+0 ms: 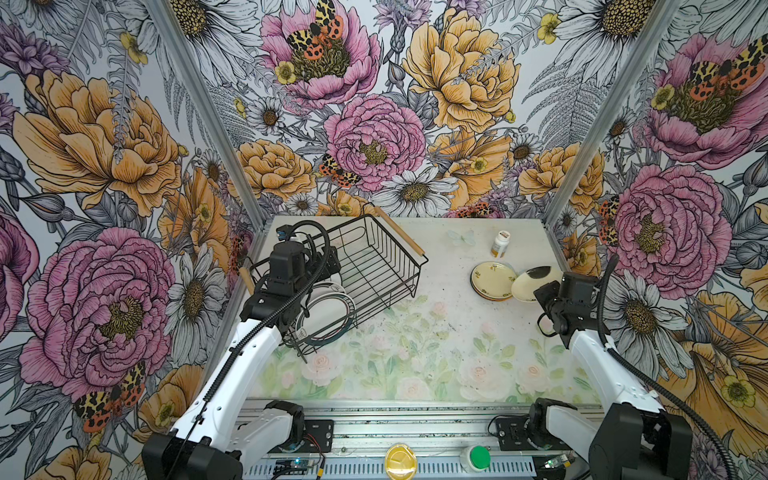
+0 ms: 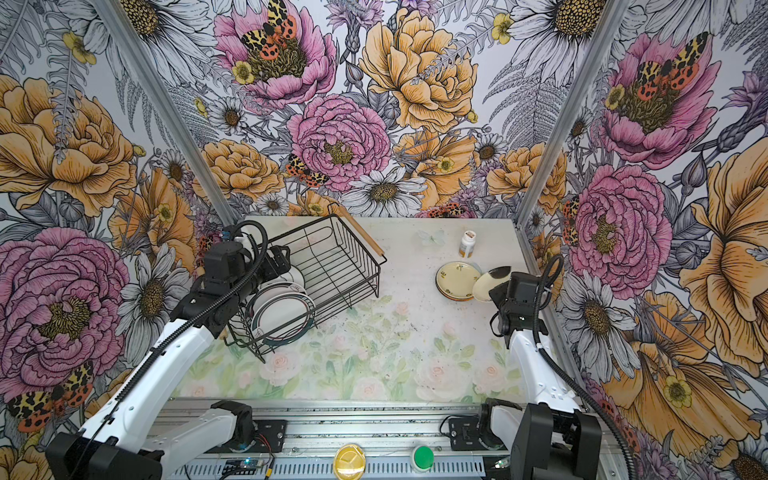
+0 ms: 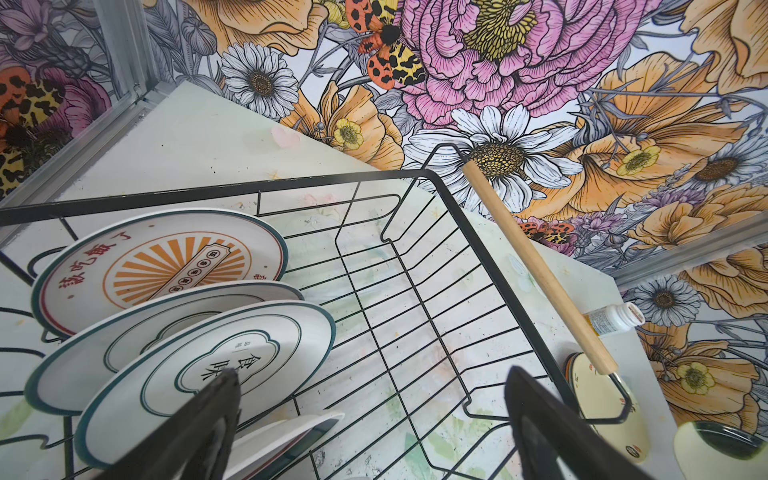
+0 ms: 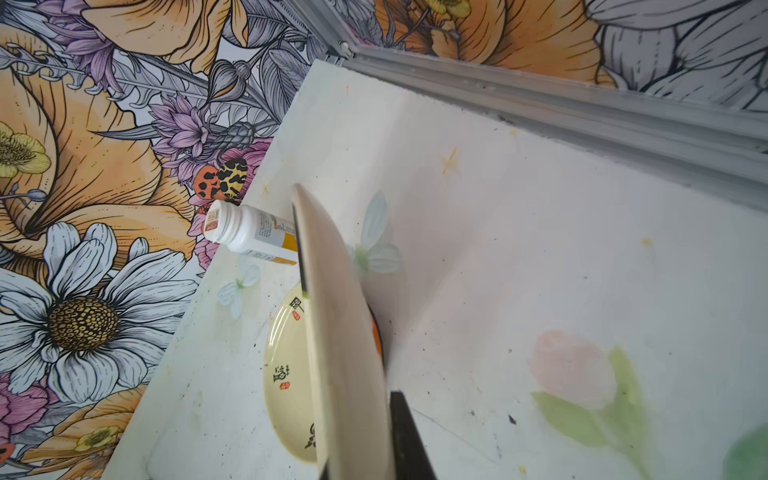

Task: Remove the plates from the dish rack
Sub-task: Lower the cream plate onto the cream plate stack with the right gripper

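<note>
While hovering over the near-left end of the black wire dish rack (image 1: 395,257), spreading left gripper (image 3: 372,374) fingers wide, holding nothing; pointing down at white dark-rimmed plates (image 3: 232,345) standing on edge in the slots. Pinching right gripper (image 4: 361,436) tight on a tilted cream plate (image 1: 534,277), just beside the cream-topped plate stack (image 1: 492,280) lying on the table (image 1: 415,332) at right, near a white pill bottle (image 1: 500,244).

Before you: a black wire dish rack (image 1: 390,253) with pale wood handles (image 1: 400,231), white teal-rimmed plates (image 3: 249,332) and an orange sunburst plate (image 3: 166,257). The stacked plates (image 1: 492,279) are cream with small green sprigs.
</note>
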Motion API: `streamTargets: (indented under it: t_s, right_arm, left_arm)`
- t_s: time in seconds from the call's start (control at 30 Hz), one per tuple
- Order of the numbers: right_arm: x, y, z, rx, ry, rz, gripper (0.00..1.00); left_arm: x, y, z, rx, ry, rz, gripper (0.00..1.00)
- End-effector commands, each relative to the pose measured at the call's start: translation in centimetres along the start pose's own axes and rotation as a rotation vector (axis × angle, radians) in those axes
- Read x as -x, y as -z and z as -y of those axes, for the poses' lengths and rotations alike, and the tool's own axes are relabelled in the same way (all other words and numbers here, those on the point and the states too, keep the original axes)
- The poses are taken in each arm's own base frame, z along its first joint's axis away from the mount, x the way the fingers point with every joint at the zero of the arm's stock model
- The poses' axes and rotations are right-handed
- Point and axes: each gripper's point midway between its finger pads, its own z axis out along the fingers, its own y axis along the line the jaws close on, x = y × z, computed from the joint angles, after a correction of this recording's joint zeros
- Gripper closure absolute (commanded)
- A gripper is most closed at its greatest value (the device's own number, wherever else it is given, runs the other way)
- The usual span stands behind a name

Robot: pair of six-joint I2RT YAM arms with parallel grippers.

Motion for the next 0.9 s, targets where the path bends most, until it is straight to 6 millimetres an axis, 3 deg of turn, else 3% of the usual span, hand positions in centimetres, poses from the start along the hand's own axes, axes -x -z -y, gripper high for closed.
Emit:
streamTargets:
  t_s: [0.0, 0.23, 0.87]
  right_arm:
    - [-0.4, -0.9, -2.0, 0.122, -0.03, -0.05, 1.0]
    - [-2.2, -3.6, -2.6, 0.199, -0.085, -0.146, 1.0]
    - [-4.1, -7.6, -2.7, 0.206, -0.117, -0.264, 1.0]
  left_arm:
    - [0.6, -0.2, 0.6, -0.018, -0.01, 0.025, 0.01]
    - [0.7, -0.1, 0.8, -0.03, -0.007, 0.026, 0.01]
    - [0.5, 0.1, 0.9, -0.061, 0.014, 0.038, 0.01]
